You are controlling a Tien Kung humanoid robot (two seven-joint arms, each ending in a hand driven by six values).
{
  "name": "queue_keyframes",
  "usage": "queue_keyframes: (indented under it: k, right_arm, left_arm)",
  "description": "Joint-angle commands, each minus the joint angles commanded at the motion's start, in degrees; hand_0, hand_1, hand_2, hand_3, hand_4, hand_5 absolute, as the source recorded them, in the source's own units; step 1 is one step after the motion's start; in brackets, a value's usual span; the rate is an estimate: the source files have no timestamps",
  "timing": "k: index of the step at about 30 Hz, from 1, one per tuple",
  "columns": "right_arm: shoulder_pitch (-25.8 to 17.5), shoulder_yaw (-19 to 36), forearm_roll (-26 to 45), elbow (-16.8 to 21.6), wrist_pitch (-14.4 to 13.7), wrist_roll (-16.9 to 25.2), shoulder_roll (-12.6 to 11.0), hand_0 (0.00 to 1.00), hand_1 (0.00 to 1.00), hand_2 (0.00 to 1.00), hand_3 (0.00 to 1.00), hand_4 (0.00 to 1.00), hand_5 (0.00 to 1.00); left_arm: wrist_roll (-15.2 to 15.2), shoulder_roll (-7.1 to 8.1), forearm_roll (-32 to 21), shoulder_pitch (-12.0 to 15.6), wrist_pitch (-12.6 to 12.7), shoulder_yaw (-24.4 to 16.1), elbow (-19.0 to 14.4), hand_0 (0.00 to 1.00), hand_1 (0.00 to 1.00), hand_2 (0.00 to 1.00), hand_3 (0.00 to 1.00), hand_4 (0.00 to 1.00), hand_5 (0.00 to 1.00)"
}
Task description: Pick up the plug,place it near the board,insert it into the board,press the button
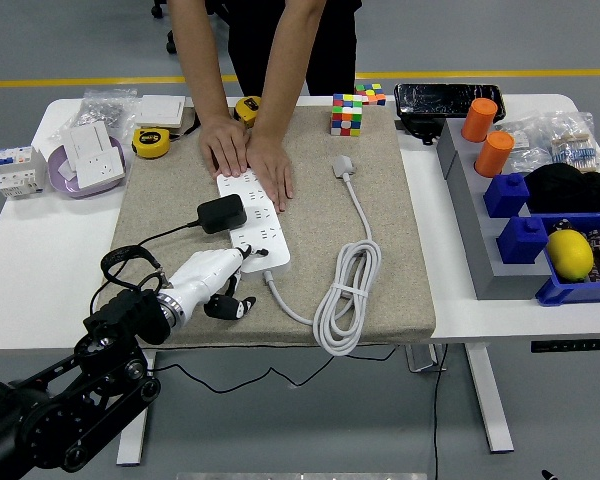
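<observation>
A white power strip (264, 236) lies on the beige mat (390, 230). The black plug (221, 213) sits on the strip's left side, its black cable trailing off to the left. A person's two hands (250, 158) press flat on the strip's far end. My left hand (232, 278), white with black fingertips, is at the strip's near end. Its forefinger points at the strip's near left corner and looks to touch it; the other fingers are curled under and hold nothing. The right arm is out of view.
The strip's white cable (346, 290) lies coiled on the mat, its white plug (342, 165) further back. A colour cube (346, 114), two yellow tape measures (150, 142), a purple bowl (88, 165) and a grey rack (480, 230) with blue bins surround the mat.
</observation>
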Motion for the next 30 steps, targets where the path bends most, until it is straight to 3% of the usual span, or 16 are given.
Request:
queue_keyframes:
  k: [17, 30]
  right_arm:
    - [-0.13, -0.11, 0.05, 0.0, 0.02, -0.01, -0.04, 0.834, 0.75, 0.749, 0.782, 0.998, 0.938]
    - [-0.16, -0.08, 0.14, 0.0, 0.0, 0.0, -0.01, 0.834, 0.75, 0.749, 0.782, 0.998, 0.939]
  left_arm:
    - [0.04, 0.13, 0.17, -0.12, -0.17, -0.02, 0.19, 0.129, 0.021, 0.142, 0.828, 0.685, 0.002]
    - [0.14, 0.56, 0.88, -0.57, -0.5, -1.54, -2.15, 0.129, 0.021, 0.142, 0.822, 0.685, 0.002]
